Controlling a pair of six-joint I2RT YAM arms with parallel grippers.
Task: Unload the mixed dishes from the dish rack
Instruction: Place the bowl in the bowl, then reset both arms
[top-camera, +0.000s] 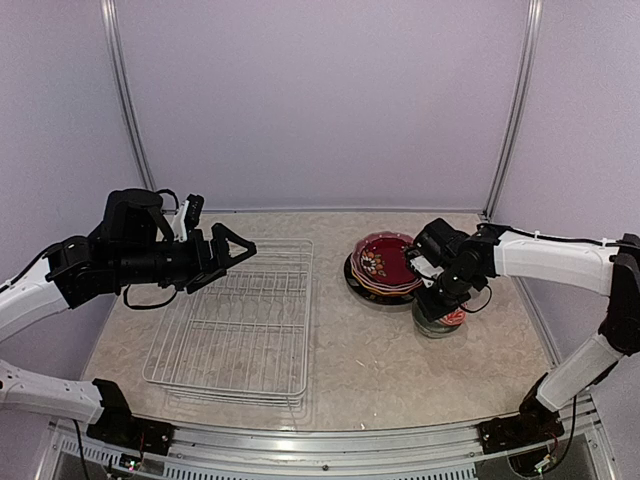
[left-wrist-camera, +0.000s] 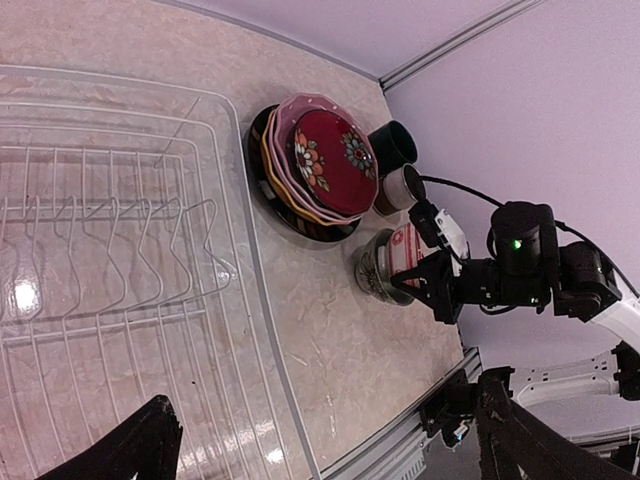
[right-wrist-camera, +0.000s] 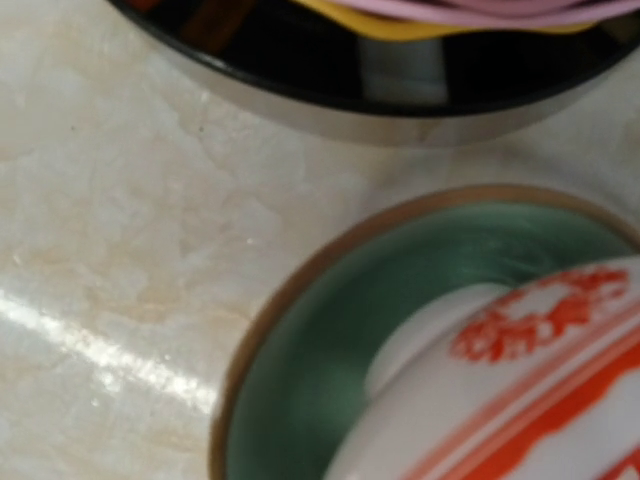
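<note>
The white wire dish rack (top-camera: 235, 330) holds no dishes; it also shows in the left wrist view (left-wrist-camera: 100, 250). My left gripper (top-camera: 233, 254) hovers open and empty over the rack's far left edge, with its fingers wide apart (left-wrist-camera: 330, 450). The black, yellow and pink plates (top-camera: 352, 275) are stacked right of the rack with the dark red floral bowl (top-camera: 383, 262) on top. My right gripper (top-camera: 440, 298) is shut on the red-patterned white bowl (right-wrist-camera: 520, 380), tilted inside the pale-green cup (right-wrist-camera: 320, 340). A teal cup (left-wrist-camera: 393, 143) and a brown-white cup (left-wrist-camera: 400, 187) stand beside the stack.
The beige marble table (top-camera: 380, 370) has pale walls on three sides and a metal rail (top-camera: 330, 440) along its near edge. The black plate's rim (right-wrist-camera: 400, 70) lies close behind the green cup.
</note>
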